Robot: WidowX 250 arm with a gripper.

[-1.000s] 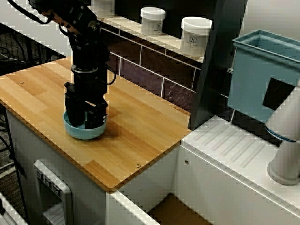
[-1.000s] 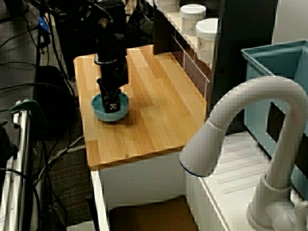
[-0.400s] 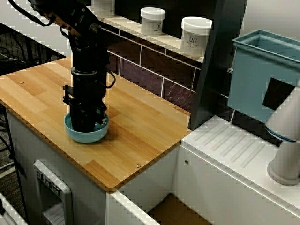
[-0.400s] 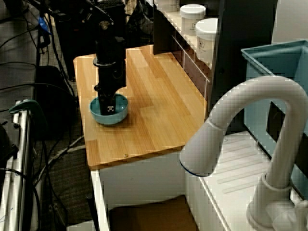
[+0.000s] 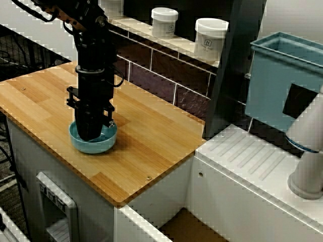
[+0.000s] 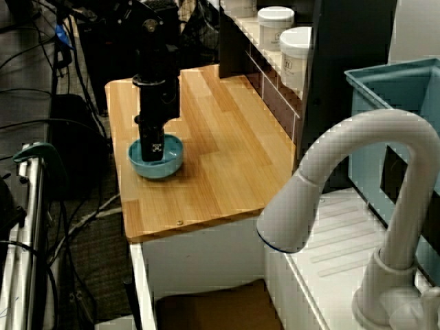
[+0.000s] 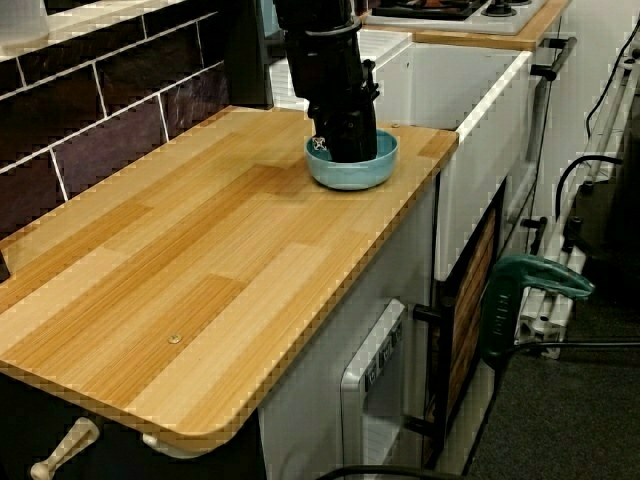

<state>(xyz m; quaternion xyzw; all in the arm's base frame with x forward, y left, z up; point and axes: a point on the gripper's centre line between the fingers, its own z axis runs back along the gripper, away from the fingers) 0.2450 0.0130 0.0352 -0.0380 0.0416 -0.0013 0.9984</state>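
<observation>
While the blue bowl (image 5: 97, 147) stays put near the front edge of the wooden counter (image 5: 151, 131), the gripper (image 5: 90, 134) is down inside it, tips hidden, so whether they're spread or pinched, can't tell.

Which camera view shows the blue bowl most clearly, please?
The low view along the counter: the blue bowl is largest there, its rim and front wall clear below the gripper. The view with the shelf jars and the view past the faucet show it smaller, its inside largely hidden by the gripper.
</observation>
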